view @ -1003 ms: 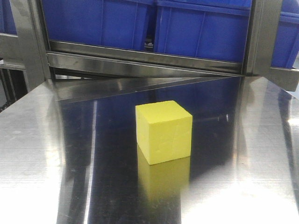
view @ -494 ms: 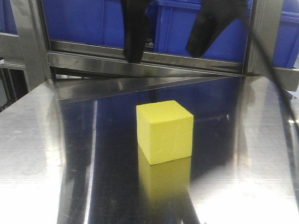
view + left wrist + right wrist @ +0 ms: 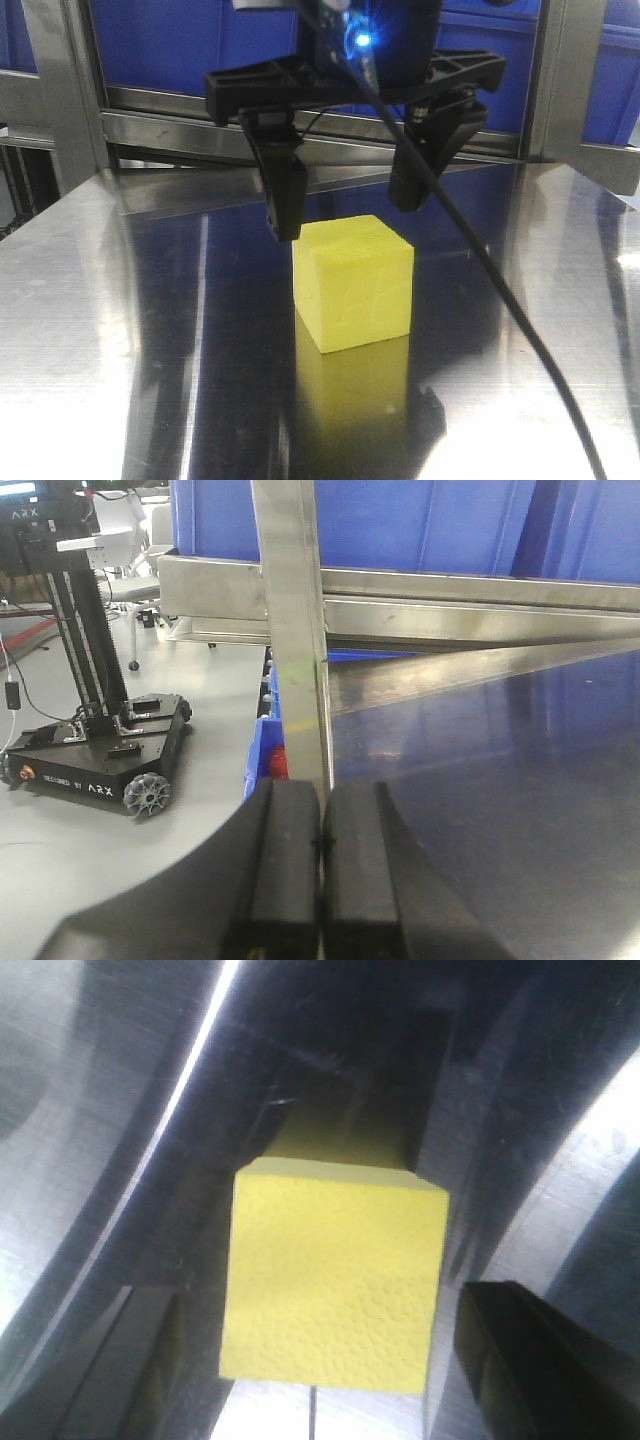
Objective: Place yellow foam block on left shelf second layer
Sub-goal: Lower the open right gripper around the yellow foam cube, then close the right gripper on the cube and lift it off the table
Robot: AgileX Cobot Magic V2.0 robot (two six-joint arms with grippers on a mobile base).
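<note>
Clearly the reach-to-grasp step is in hand: the right pincer (image 3: 345, 210) hovers wide open over the one yellow foam block (image 3: 352, 283), holding nothing, one finger at the block's 10 o'clock and the other at its 2 o'clock. That block sits mid-worktop (image 3: 90, 330). Next, I judge, comes a descent and a gentle squeeze. The left pincer (image 3: 322, 825) is closed and empty. At 12 o'clock, two blue crates (image 3: 200, 45) sit on the shelf.
</note>
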